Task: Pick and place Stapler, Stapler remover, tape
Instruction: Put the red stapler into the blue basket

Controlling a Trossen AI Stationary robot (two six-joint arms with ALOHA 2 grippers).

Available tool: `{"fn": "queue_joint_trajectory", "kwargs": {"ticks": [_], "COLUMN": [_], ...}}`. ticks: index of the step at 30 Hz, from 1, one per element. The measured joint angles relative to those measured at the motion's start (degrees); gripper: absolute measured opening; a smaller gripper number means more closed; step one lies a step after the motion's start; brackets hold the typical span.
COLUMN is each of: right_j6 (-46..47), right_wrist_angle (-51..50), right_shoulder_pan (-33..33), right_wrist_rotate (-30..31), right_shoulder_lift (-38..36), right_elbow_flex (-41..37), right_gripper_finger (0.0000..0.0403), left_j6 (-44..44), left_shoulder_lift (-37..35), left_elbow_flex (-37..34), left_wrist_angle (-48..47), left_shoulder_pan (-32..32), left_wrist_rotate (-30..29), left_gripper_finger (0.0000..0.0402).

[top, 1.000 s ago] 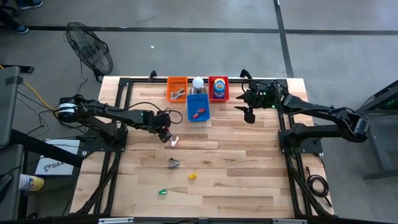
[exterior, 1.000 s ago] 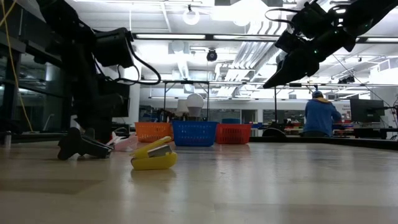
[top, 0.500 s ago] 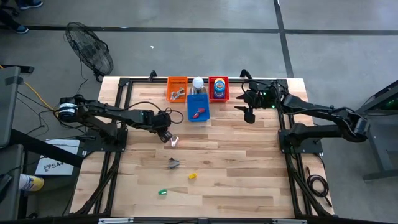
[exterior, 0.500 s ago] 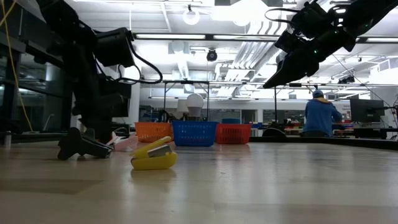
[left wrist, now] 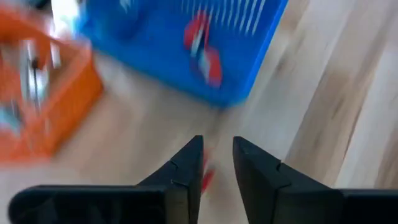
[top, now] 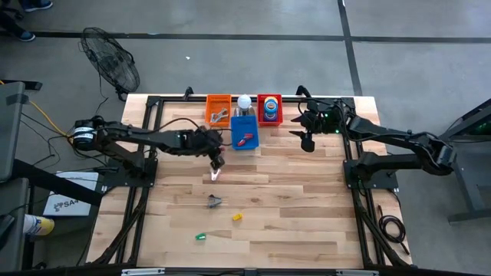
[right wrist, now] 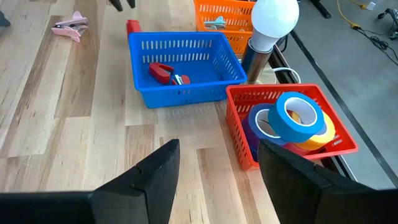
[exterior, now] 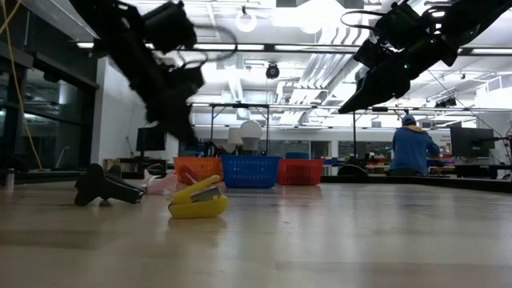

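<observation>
My left gripper hangs above the table just in front of the blue basket, part open and empty above a small red stapler. The right wrist view shows this stapler under the dark fingers. A pink stapler remover lies flat on the wood below and beside my left gripper. A dark stapler remover, a yellow stapler and a green one lie nearer the front. Rolls of tape sit in the red basket. My right gripper hovers open at the far right. My left gripper holds nothing between its two fingers, which point down and a little toward the far edge. The stapler shows only as a red sliver in the narrow gap.
Three baskets stand in a row at the far edge: an orange one with metal removers, the blue one with a red stapler inside, then the red one. A white bulb lamp stands behind them. Bare wood lies to the right and front.
My left gripper has partly closed beside the pink remover. It has then risen and gone toward the far right, toward the blue basket. The pink remover has stayed where it was.
</observation>
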Motion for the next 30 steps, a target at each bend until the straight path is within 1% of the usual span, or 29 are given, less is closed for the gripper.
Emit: {"fn": "queue_joint_trajectory", "kwargs": {"ticks": [3, 6, 10, 14, 17, 21, 25, 27, 30], "right_j6": [0.0, 0.4, 0.7, 0.6, 0.0, -0.2, -0.2, -0.2, -0.6], "right_wrist_angle": [0.0, 0.0, -0.3, -0.7, -0.7, -0.7, -1.0, -1.3, -1.6], "right_shoulder_pan": [0.0, 0.0, 0.0, 0.0, 0.0, 0.0, 0.0, 0.0, 0.0], "right_wrist_rotate": [0.0, 0.0, -0.4, -0.5, -0.5, -0.5, -0.5, -0.6, -0.7], "right_shoulder_lift": [0.0, 0.0, 0.0, 0.0, 0.0, 0.0, 0.0, 0.0, 0.0], "right_elbow_flex": [0.0, 0.0, 0.0, 0.0, 0.0, 0.0, 0.0, 0.0, 0.0], "right_gripper_finger": [0.0208, 0.0208, 0.0208, 0.0208, 0.0208, 0.0208, 0.0208, 0.0208, 0.0208], "left_j6": [3.5, 5.0, 6.1, 6.3, 9.4, 14.9, 18.2, 18.2, 18.4], "left_shoulder_lift": [0.0, 0.0, 0.0, 0.0, 0.0, 0.0, 1.4, 2.8, 5.8], "left_elbow_flex": [1.0, 2.2, 2.7, 2.7, 2.7, 2.7, 2.3, 1.7, 1.7], "left_wrist_angle": [4.3, 4.7, 0.4, -4.1, -5.9, -6.8, -6.9, -7.2, -6.4], "left_shoulder_pan": [0.6, 2.1, 3.7, 5.4, 5.8, 5.6, 5.6, 5.6, 5.6], "left_wrist_rotate": [-1.1, -0.3, 2.6, 3.5, 3.2, 4.5, 4.8, 5.1, 5.1], "left_gripper_finger": [0.0064, 0.0047, 0.0035, 0.0043, 0.0072, 0.0137, 0.0200, 0.0222, 0.0242]}}
